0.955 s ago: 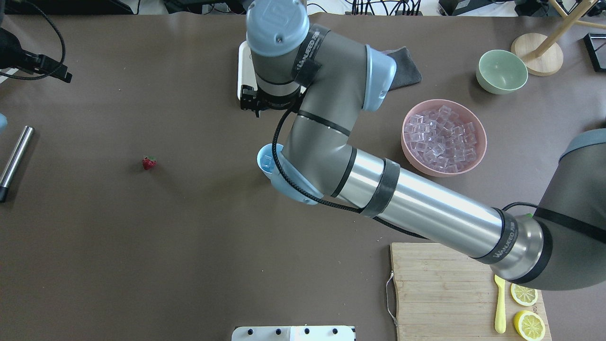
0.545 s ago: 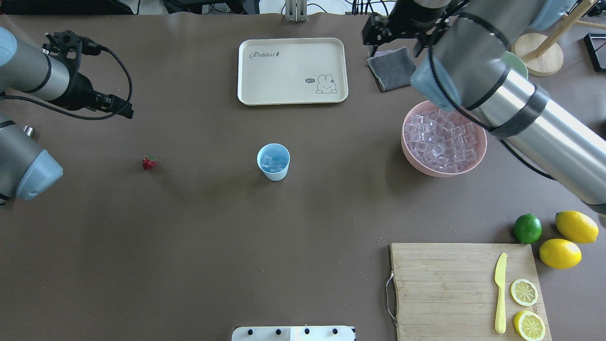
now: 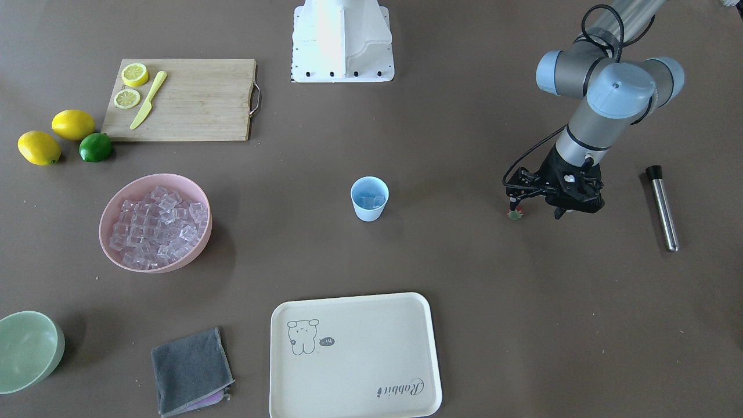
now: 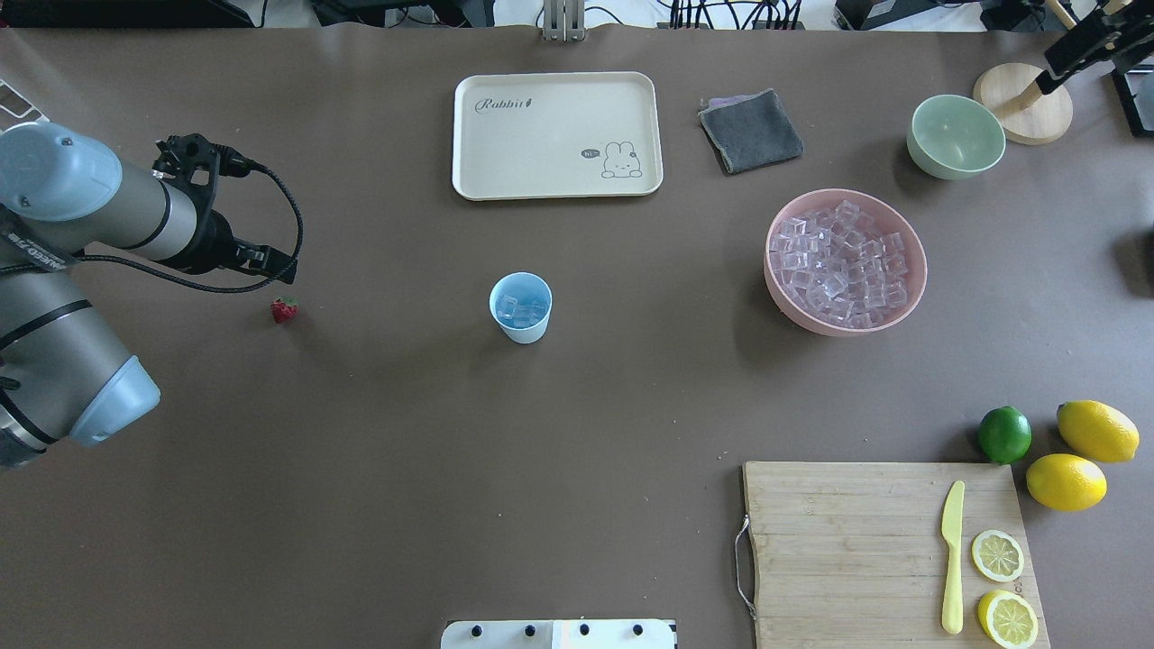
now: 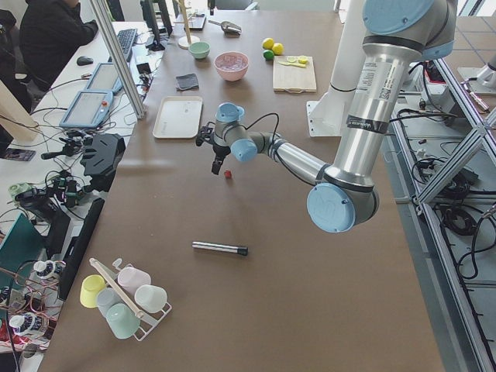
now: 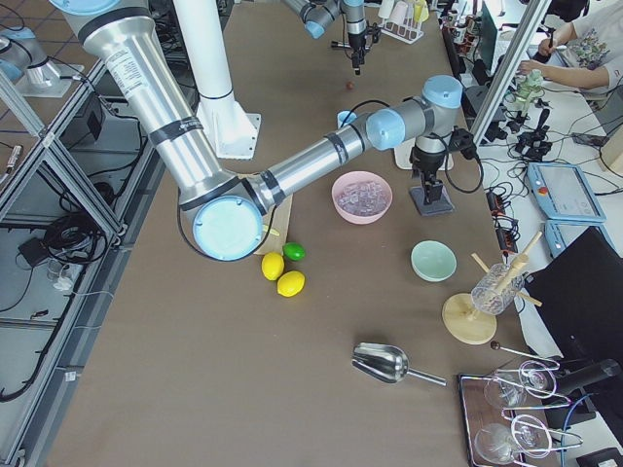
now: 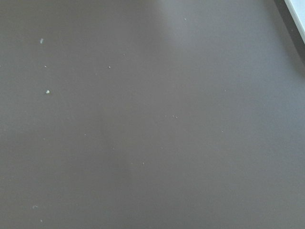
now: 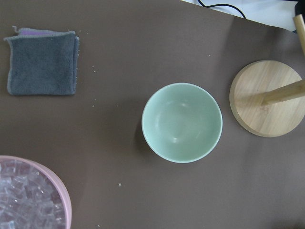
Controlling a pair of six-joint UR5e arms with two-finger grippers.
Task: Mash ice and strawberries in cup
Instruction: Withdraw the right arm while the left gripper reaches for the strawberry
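Note:
The light-blue cup [image 4: 520, 306] stands mid-table with a few clear ice cubes [image 4: 518, 310] inside; it also shows in the front view [image 3: 369, 198]. More ice [image 4: 843, 261] fills the pink bowl [image 4: 915, 297]. The tiny red strawberry [image 4: 284, 310] lies on the table left of the cup. My left gripper [image 3: 536, 209] is open and empty, low over the table, with one fingertip [image 3: 514, 204] just above the strawberry [image 3: 515, 215]. The right gripper [image 6: 428, 185] hangs high near the pale green bowl [image 8: 182, 122]; it is open.
A metal muddler [image 3: 662, 206] lies beyond the left arm. A cream tray [image 4: 556, 135], a grey cloth [image 4: 750, 129], the green bowl [image 4: 956, 137] and a wooden stand [image 4: 1023, 104] are at the back. A cutting board [image 4: 883, 550] with knife, lemons and a lime is at the front right.
The right arm has swung away from over the cup and tray to the right, mostly out of the overhead view. The left arm has moved in toward the strawberry.

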